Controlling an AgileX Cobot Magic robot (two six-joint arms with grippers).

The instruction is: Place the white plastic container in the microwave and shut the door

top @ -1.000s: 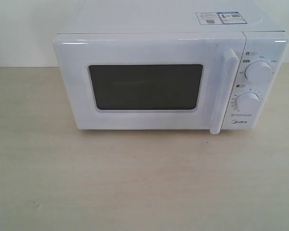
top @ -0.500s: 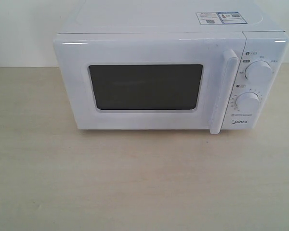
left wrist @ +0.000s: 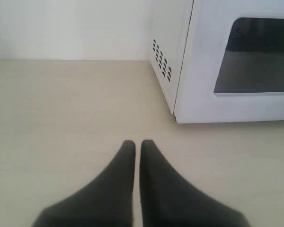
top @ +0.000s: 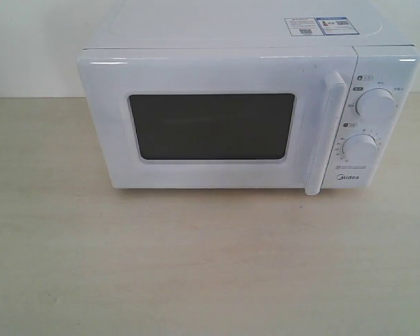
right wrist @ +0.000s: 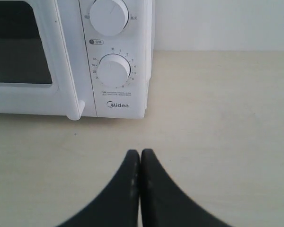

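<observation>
Change was nil: the door stayed shut on the microwave at the worktop's twelve o'clock, left pincer and right pincer pressed together empty, white plastic container unseen, possibly already inside.

The microwave is viewed head-on from slightly above, at close range, by the exterior camera. Its left front corner is faced from low over the table by the left wrist camera, its control panel by the right; the door window is shared by all three.
</observation>
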